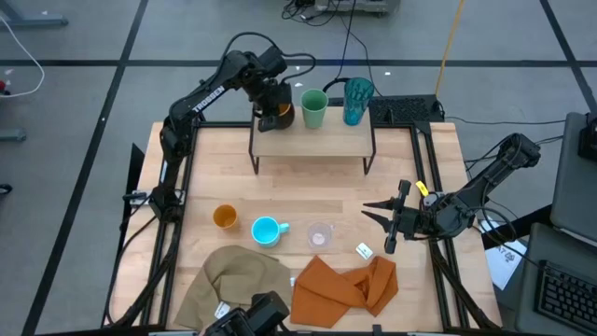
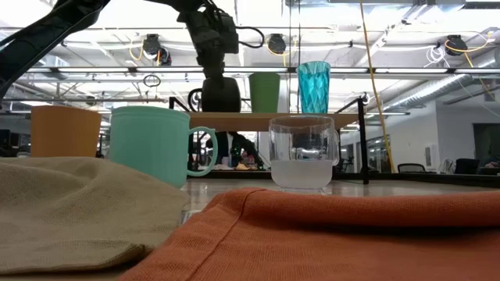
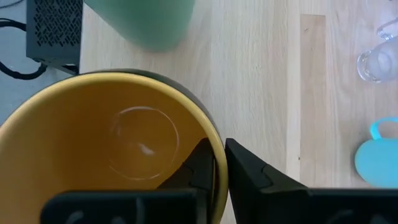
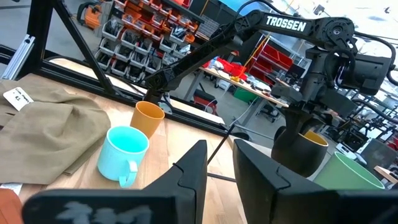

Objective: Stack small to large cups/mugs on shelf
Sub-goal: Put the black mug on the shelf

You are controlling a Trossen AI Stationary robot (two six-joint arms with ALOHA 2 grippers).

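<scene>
The shelf [image 1: 312, 142] stands at the table's far side. On it, left to right, stand the black mug [image 1: 275, 112] with its yellow inside [image 3: 124, 143], the green cup [image 1: 314, 107] and the teal tumbler [image 1: 357, 100]. My left gripper [image 3: 219, 155] is at the black mug's rim, shut on it. Near the table's front stand the orange cup [image 1: 224, 217], the light blue mug [image 1: 267, 230] and the clear cup [image 1: 320, 235], each on its base. My right gripper [image 1: 378, 219] waits at the right, open, with nothing between its fingers. My left gripper has the black mug's rim [image 3: 214, 140] between its fingers, one finger inside the mug and one outside its wall. The fingers come steeply from above, pointing down. The mug stands upright with its base on the shelf's left end, beside the green cup.
A tan cloth [image 1: 233, 280] and an orange cloth [image 1: 345, 285] lie at the table's near edge, with a small white tag [image 1: 365, 250] beside them. A black box [image 1: 406, 107] sits behind the shelf's right end. Bare wood lies between the shelf and the front cups.
</scene>
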